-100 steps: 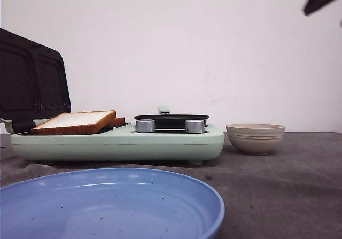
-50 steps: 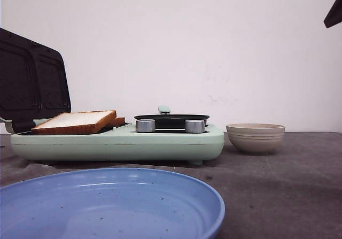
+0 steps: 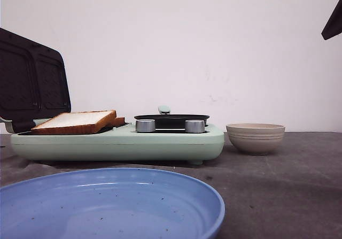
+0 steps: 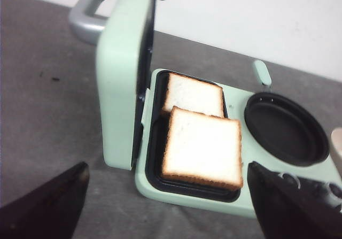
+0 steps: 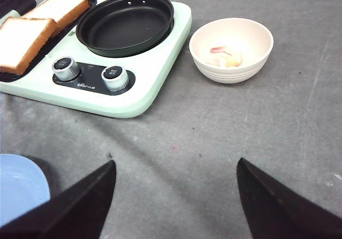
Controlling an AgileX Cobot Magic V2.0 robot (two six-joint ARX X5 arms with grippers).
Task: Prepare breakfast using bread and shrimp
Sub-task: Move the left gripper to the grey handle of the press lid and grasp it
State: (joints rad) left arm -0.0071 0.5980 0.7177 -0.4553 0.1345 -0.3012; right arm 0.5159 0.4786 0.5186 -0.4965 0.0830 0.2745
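Two slices of bread lie on the dark grill plate of the mint-green breakfast maker [image 3: 117, 143], its lid raised. The nearer slice [image 4: 203, 148] partly overlaps the farther one [image 4: 192, 93]; in the front view they show as one stack [image 3: 77, 121]. Pink shrimp [image 5: 224, 56] lie in the beige bowl [image 5: 231, 49], right of the maker [image 3: 255, 137]. The black frying pan [image 5: 125, 22] on the maker is empty. My left gripper [image 4: 168, 180] is open and empty above the bread's near side. My right gripper [image 5: 176, 175] is open and empty, high over the grey table in front of the maker and bowl; only its tip [image 3: 334, 22] shows in the front view.
A large blue plate [image 3: 107, 207] stands at the table's front left, its edge in the right wrist view [image 5: 18, 188]. Two silver knobs [image 5: 88, 72] sit on the maker's front. The raised lid [image 4: 123, 73] has a grey handle.
The right arm's dark tip has moved from the top right corner down and to the right edge of the front view. Nothing else has moved.
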